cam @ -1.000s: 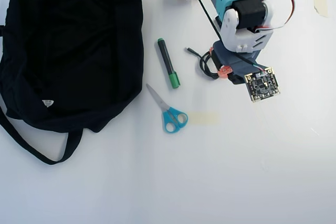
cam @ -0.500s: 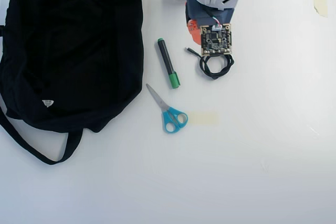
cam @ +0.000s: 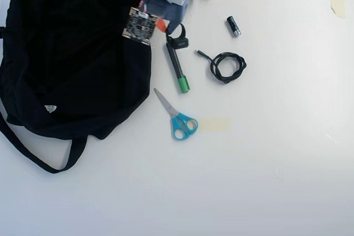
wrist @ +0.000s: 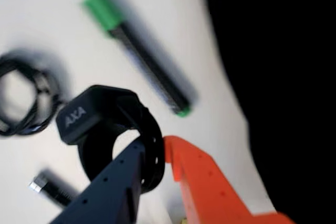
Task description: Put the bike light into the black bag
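Note:
The bike light [wrist: 84,115], a small black block marked AXA with a round loop strap, hangs above the table. My gripper [wrist: 155,149] is shut on its strap, between a black and an orange finger. From overhead, the bike light [cam: 178,41] hangs just over the top end of the green-capped marker. There the gripper [cam: 171,29] sits at the right edge of the black bag [cam: 72,53], which fills the upper left. In the wrist view the black bag [wrist: 283,77] is the dark mass on the right.
A black marker with green cap [cam: 177,68] lies right of the bag, and blue-handled scissors [cam: 177,118] lie below it. A coiled black cable [cam: 225,66] and a small black cylinder with silver end [cam: 233,26] lie further right. The bag's strap [cam: 38,158] loops out at lower left.
The arm has swung left from over the coiled cable to the bag's right edge, carrying the bike light. The cable and small cylinder are now uncovered.

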